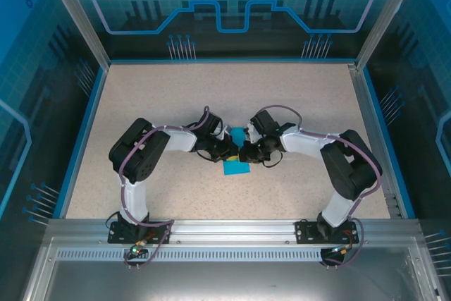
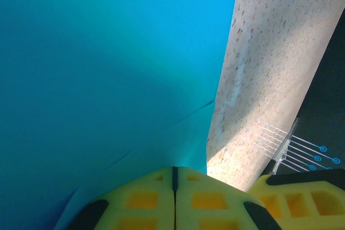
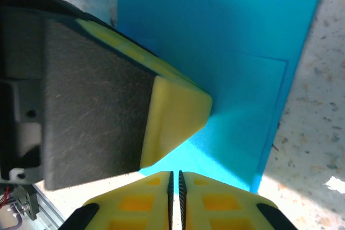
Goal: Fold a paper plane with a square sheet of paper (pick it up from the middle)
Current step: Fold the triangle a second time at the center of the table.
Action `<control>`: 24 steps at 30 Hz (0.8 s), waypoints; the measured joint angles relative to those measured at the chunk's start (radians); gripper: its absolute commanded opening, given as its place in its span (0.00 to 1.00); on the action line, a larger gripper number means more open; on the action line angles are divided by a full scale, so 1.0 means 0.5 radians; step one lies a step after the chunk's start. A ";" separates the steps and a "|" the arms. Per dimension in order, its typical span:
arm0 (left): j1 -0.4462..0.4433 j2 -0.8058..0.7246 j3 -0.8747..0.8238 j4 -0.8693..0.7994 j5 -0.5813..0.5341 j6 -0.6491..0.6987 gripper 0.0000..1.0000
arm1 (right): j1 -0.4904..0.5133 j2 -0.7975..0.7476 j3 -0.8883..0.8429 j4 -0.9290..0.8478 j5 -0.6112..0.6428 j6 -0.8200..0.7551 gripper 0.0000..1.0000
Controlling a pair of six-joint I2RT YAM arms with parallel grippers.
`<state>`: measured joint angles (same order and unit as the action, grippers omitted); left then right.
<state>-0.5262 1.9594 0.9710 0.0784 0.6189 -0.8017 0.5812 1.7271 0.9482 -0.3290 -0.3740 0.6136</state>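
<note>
The blue paper (image 1: 236, 168) lies near the middle of the table (image 1: 176, 96), a bit closer to the near edge than to the far edge. The left arm (image 1: 141, 153) and the right arm (image 1: 345, 163) both bend in toward it, and their tips meet right over it. The left gripper (image 1: 227, 150) and the right gripper (image 1: 246, 153) sit just beside each other. From above, most of the paper peeks out on the near side of the grippers, and a small bit peeks out on the far side.

In the left wrist view, the left gripper's two yellow fingers (image 2: 145, 200) are pressed tight together, with only a thin dark line between them. The paper lies flat under that spot, so this gripper is pressing on the paper. A faint crease runs across the blue.

In the right wrist view, the right gripper's yellow fingers (image 3: 135, 206) are squeezed together too. The paper lies flat below them, so this gripper is not holding the paper. One yellow finger of the left gripper pokes in from the left, with its tip on the paper. A second layer with a straight edge shows on the right side of the paper.
</note>
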 measured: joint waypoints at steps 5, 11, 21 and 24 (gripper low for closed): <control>0.002 0.002 -0.002 0.009 0.000 0.000 0.06 | 0.003 0.095 0.000 -0.038 0.013 -0.005 0.14; 0.002 0.002 -0.002 0.005 -0.001 0.016 0.06 | -0.003 0.096 -0.036 -0.053 0.053 -0.038 0.14; 0.031 -0.002 0.008 -0.040 -0.002 0.159 0.06 | -0.013 0.104 -0.043 -0.054 0.051 -0.100 0.13; 0.076 -0.005 0.008 -0.048 -0.005 0.192 0.06 | -0.022 0.111 -0.045 -0.055 0.036 -0.113 0.13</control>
<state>-0.4885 1.9572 0.9752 0.0544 0.6167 -0.7059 0.5701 1.7828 0.9257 -0.3565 -0.3561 0.5571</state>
